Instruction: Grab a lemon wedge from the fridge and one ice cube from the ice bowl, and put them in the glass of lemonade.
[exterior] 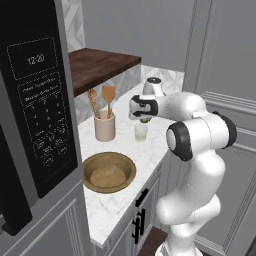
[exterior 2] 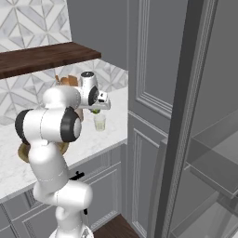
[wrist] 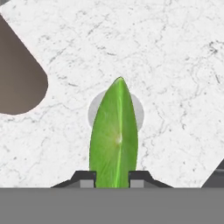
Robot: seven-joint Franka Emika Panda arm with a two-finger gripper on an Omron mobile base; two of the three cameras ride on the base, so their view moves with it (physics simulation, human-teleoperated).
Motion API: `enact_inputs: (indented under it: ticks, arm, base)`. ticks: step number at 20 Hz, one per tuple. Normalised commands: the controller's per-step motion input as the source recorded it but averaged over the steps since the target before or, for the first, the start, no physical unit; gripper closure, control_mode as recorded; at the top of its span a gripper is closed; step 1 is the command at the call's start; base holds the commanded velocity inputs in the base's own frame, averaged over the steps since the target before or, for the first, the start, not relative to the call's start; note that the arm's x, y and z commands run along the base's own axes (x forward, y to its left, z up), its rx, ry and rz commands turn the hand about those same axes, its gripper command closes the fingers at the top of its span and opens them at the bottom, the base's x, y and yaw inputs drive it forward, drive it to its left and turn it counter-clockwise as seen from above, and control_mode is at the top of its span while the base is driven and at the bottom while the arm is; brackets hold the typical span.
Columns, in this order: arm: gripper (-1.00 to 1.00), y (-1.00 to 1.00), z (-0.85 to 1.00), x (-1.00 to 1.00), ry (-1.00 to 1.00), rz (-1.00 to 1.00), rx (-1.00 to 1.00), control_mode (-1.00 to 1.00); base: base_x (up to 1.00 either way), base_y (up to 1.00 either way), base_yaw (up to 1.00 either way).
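One green-yellow lemon wedge above glass of lemonade.

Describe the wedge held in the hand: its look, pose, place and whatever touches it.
The wedge looks green in the hand view, a smooth pointed slice with a pale line down its middle. It stands between the two fingertips, which press on its lower sides, its tip pointing away from the camera. The hand holds it right above the glass, whose round rim shows behind it on the marble counter. In the left base view it is a small greenish bit under the hand, apparently not yet in the drink.
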Motion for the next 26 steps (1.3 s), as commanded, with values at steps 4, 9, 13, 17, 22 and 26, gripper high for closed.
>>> enact_inputs:
  ticks: [4,9,13,17,22,26]
  arm:
    - [1.00,0.00,0.00,0.13,0.00,0.00,0.00,-1.00]
    - [1.00,0.00,0.00,0.21,0.09,0.00,0.00,-1.00]
    - [1.00,0.00,-0.05,0.09,0.11,0.00,-0.01,-1.00]
    - [1.00,0.00,-0.04,0.00,0.04,0.00,0.00,-1.00]
    - [1.00,0.00,0.00,0.15,0.00,0.00,0.00,-1.00]
    - [1.00,0.00,-0.20,0.11,0.00,0.00,0.00,-1.00]
  base:
    - [0.00,0.00,0.00]
    - [0.00,0.00,0.00]
    - [0.00,0.00,0.00]
    - [0.00,0.00,0.00]
    - [0.00,0.00,0.00]
    - [0.00,0.00,0.00]
